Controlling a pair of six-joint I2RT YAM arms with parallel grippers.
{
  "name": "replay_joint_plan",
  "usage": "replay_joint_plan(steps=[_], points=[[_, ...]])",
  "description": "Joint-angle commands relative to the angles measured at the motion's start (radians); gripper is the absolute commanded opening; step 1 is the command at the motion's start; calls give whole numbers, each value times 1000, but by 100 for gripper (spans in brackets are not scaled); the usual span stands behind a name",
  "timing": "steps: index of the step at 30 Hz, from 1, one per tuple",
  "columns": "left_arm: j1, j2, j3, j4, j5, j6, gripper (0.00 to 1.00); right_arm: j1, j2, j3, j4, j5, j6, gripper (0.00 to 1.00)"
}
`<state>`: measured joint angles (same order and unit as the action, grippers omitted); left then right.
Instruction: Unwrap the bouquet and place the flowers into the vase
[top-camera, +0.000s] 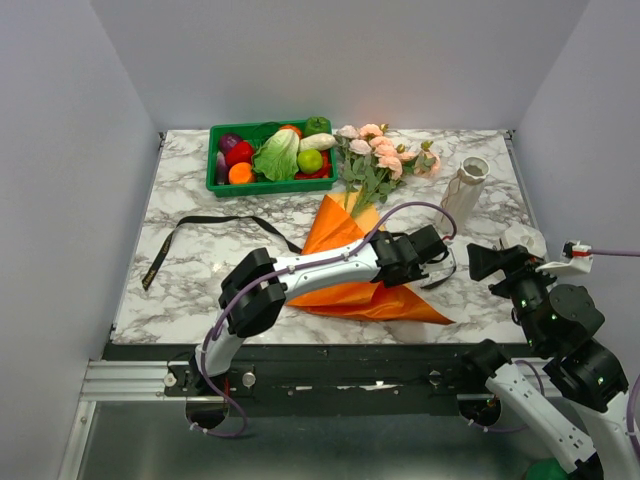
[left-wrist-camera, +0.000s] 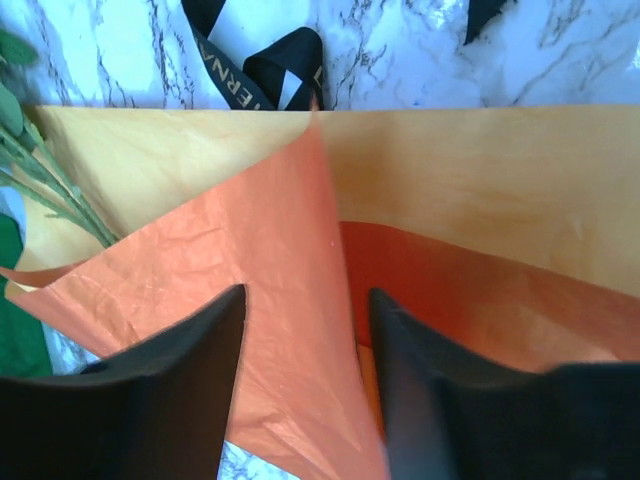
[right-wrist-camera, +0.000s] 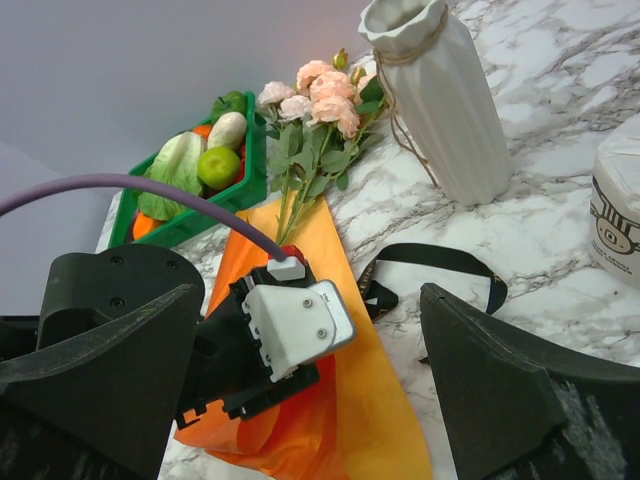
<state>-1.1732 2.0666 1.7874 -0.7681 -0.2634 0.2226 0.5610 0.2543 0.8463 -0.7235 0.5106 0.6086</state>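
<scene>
Left hand is low over the creased orange paper sheet at centre of the overhead frame. Its fingers are apart, straddling a raised fold and not yet pinching it. Right hand is spread wide and empty at lower right.

Peach-pink roses on green stems lie upper centre, stems running onto the sheet. Cream ribbed vase stands upright to their right.

Step, as I judge it: peel the paper away. Close on the one fold only, lift low, and draw away from the stems so the flowers stay put.

Only the left wrist view shows the fold between the fingers. The right wrist view shows plainly a thin black ribbon looped beside the paper, half hidden from overhead.
</scene>
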Motion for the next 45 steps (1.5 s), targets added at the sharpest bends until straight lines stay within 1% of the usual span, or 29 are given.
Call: replay_joint_plan(steps=[1, 2, 3, 4, 6, 10, 11, 12, 13, 15, 16, 17, 18, 19, 20, 21, 24, 25, 27, 30, 31, 32, 33, 34, 38, 39, 42, 44, 45], points=[[-5, 9, 6, 13, -43, 8, 34, -1, -15, 0, -11, 0, -7, 98], [-5, 6, 3, 12, -40, 9, 28, -1, -18, -1, -11, 2, -7, 98], [-3, 1, 4, 6, -43, 6, 19, -1, -20, -1, -10, 2, -7, 98], [-3, -5, 3, 3, -49, 4, 15, -1, -18, -3, -8, 0, -9, 98], [1, -32, -3, 1, -62, 6, 11, -1, -17, -3, -5, -3, -9, 98], [27, -95, -6, -28, -91, 6, 8, 0, -1, -3, 18, -17, -13, 98], [50, -114, -16, -33, -99, 6, 7, -1, 5, -3, 25, -21, -15, 98], [64, -150, -20, -45, -121, 3, 5, -1, 16, -4, 32, -24, -17, 98], [85, -170, -26, -54, -134, 0, 1, -1, 22, -7, 48, -32, -23, 98], [167, -244, -57, -69, -142, -17, 0, -1, 34, -7, 62, -43, -27, 98], [203, -275, -74, -71, -123, -25, 0, -1, 48, -9, 81, -50, -36, 98], [237, -304, -115, -73, -113, -29, 0, -1, 54, -9, 87, -53, -40, 98], [310, -362, -141, -71, -112, -29, 0, -1, 62, -6, 94, -58, -43, 98], [340, -393, -170, -63, -125, -25, 0, -1, 75, -4, 110, -69, -50, 98], [377, -425, -236, -54, -123, -20, 0, -1, 83, -1, 119, -73, -52, 98], [436, -486, -267, -39, -122, -19, 0, -1, 92, -1, 125, -79, -53, 98], [515, -587, -377, -27, -111, -15, 0, 0, 120, -4, 153, -106, -59, 98], [558, -609, -403, -23, -108, -14, 0, -1, 126, -6, 163, -113, -59, 98], [598, -666, -479, -10, -105, -14, 0, -3, 145, -10, 174, -129, -58, 98], [681, -729, -580, 25, -111, 15, 2, -1, 164, -21, 188, -158, -55, 98], [696, -743, -611, 51, -137, 33, 7, -1, 169, -24, 194, -176, -59, 98], [720, -755, -673, 76, -160, 73, 11, -1, 175, -26, 197, -184, -59, 98], [733, -766, -700, 126, -189, 89, 16, -1, 183, -29, 199, -191, -59, 98], [753, -767, -721, 145, -195, 104, 28, 0, 201, -36, 202, -207, -58, 98], [837, -738, -764, 208, -227, 161, 45, -1, 256, -58, 226, -244, -63, 98], [875, -731, -764, 245, -238, 176, 49, -1, 269, -61, 233, -247, -64, 98], [926, -715, -752, 303, -272, 250, 86, -1, 313, -75, 263, -267, -79, 98], [963, -706, -722, 317, -287, 293, 93, -1, 356, -81, 292, -285, -92, 98], [971, -704, -706, 326, -289, 303, 99, -1, 370, -82, 303, -291, -99, 98]])
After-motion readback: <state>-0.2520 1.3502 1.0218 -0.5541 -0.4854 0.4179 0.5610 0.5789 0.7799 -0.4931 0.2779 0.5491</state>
